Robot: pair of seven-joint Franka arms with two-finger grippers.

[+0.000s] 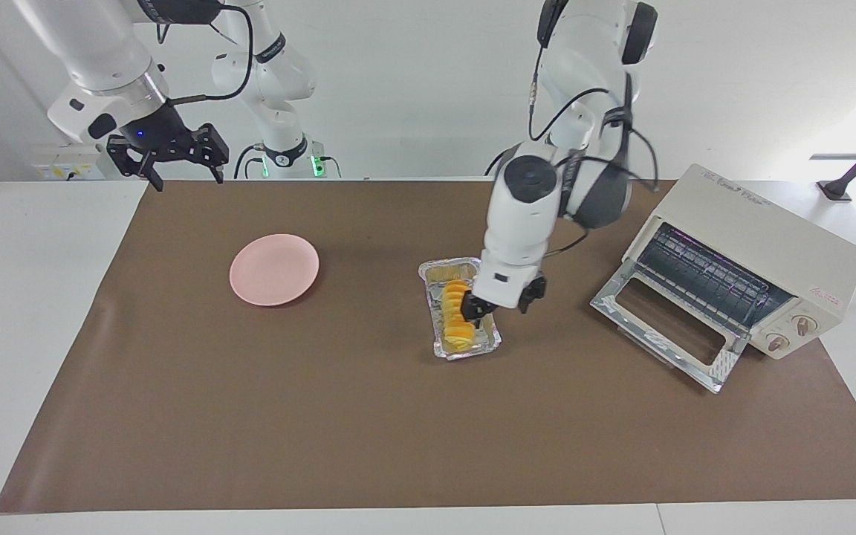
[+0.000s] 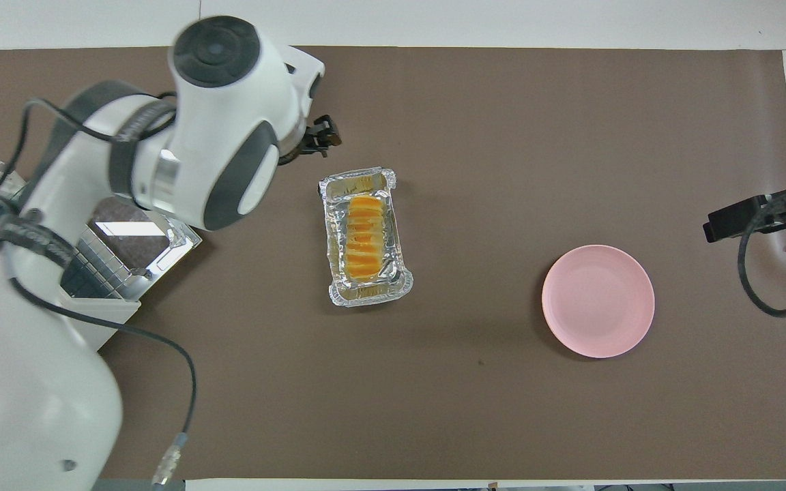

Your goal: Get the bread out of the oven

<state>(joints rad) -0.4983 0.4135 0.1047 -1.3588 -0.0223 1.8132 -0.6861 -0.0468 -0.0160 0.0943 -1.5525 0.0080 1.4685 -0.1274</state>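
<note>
Over the foil tray [image 1: 460, 312], on its side toward the oven, hangs the left gripper [image 1: 498, 305]; its jaws are parted, and they hold nothing that shows. Just below and beside those jaws the bread [image 1: 455, 315] lies lengthwise inside the tray, out on the brown mat of the table [image 1: 324, 431]. Toward the left arm's end from the jaws stands the oven [image 1: 755, 260], its glass door [image 1: 662, 327] dropped flat onto the mat and the wire rack bare. Well apart from the tray, toward the right arm's end, sits a pink plate [image 1: 275, 269]. Over the mat's edge at the right arm's end, the right gripper [image 1: 175, 171] waits in the air with its jaws spread, holding nothing.
</note>
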